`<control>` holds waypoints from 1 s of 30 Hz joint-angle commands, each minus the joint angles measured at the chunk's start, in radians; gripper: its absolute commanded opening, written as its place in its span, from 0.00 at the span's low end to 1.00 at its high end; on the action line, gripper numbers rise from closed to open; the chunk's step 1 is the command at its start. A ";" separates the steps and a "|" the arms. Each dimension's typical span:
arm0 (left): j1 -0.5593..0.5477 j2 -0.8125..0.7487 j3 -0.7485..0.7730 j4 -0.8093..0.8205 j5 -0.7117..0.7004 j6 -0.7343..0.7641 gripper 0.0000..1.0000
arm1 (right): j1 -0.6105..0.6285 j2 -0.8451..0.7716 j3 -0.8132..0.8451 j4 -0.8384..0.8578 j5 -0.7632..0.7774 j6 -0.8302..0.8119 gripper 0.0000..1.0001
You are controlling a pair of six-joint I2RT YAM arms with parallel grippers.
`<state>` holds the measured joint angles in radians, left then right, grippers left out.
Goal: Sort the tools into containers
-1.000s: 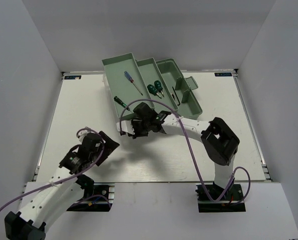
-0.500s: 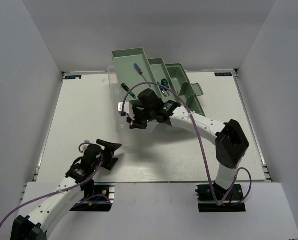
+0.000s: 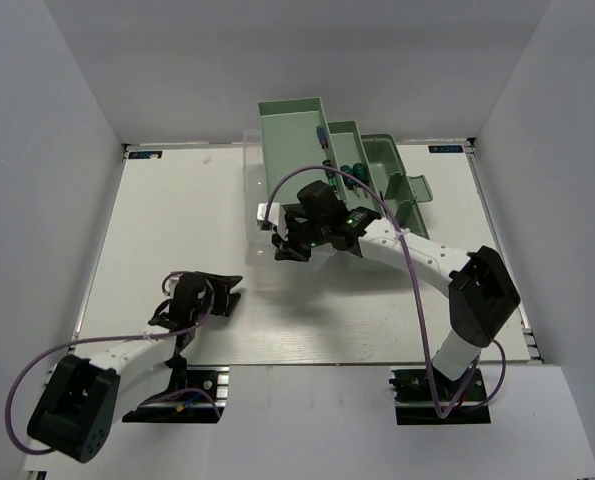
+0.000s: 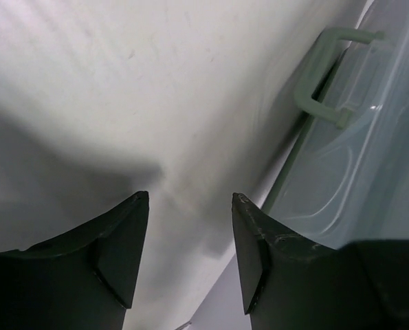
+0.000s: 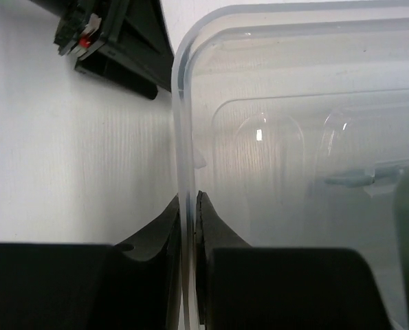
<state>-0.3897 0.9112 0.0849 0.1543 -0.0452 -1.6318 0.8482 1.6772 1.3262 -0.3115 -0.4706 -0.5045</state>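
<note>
The mint-green toolbox stands at the back centre with its trays folded out. A slim blue/red screwdriver lies in the left tray. Two stubby green-handled screwdrivers lie in the middle tray. I cannot make out the hex keys or the thin black-green screwdriver. My right gripper is shut on the rim of the translucent lid. My left gripper is open and empty above the table, and the lid with its handle lies beyond it to the right.
White walls close in the table on the left, back and right. The left arm's wrist shows dark on the table at the top left of the right wrist view. The right arm reaches across from the front right to the lid.
The toolbox has swung right, with my right gripper shut on its lid. My left arm has moved lower at the front left.
</note>
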 commanded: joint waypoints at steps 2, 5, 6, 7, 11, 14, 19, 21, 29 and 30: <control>0.054 0.115 0.085 0.217 0.070 0.018 0.62 | -0.028 -0.114 -0.016 0.141 -0.025 0.064 0.00; 0.084 0.250 0.154 0.286 0.132 0.038 0.65 | -0.031 -0.123 -0.042 0.169 -0.066 0.084 0.00; 0.084 0.280 0.170 0.301 0.148 0.038 0.65 | -0.031 -0.128 -0.044 0.175 -0.080 0.092 0.00; 0.095 0.308 0.185 0.321 0.174 0.038 0.65 | -0.035 -0.129 -0.048 0.180 -0.089 0.098 0.00; 0.115 0.441 0.271 0.384 0.231 0.072 0.65 | -0.047 -0.152 -0.111 0.265 -0.187 0.124 0.00; 0.138 0.501 0.341 0.384 0.289 0.099 0.65 | -0.055 -0.163 -0.146 0.301 -0.244 0.142 0.00; 0.166 0.572 0.377 0.444 0.346 0.112 0.65 | -0.066 -0.149 -0.199 0.413 -0.342 0.164 0.00; 0.166 0.607 0.395 0.476 0.379 0.112 0.65 | -0.077 -0.133 -0.193 0.428 -0.384 0.185 0.00; 0.195 0.756 0.486 0.590 0.505 0.132 0.65 | -0.077 -0.096 -0.150 0.375 -0.364 0.167 0.00; 0.195 0.775 0.524 0.590 0.540 0.145 0.65 | -0.080 -0.094 -0.144 0.359 -0.353 0.147 0.00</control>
<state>-0.1974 1.6722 0.5251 0.6342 0.3775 -1.5181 0.7635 1.5845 1.1069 0.0090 -0.7288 -0.4042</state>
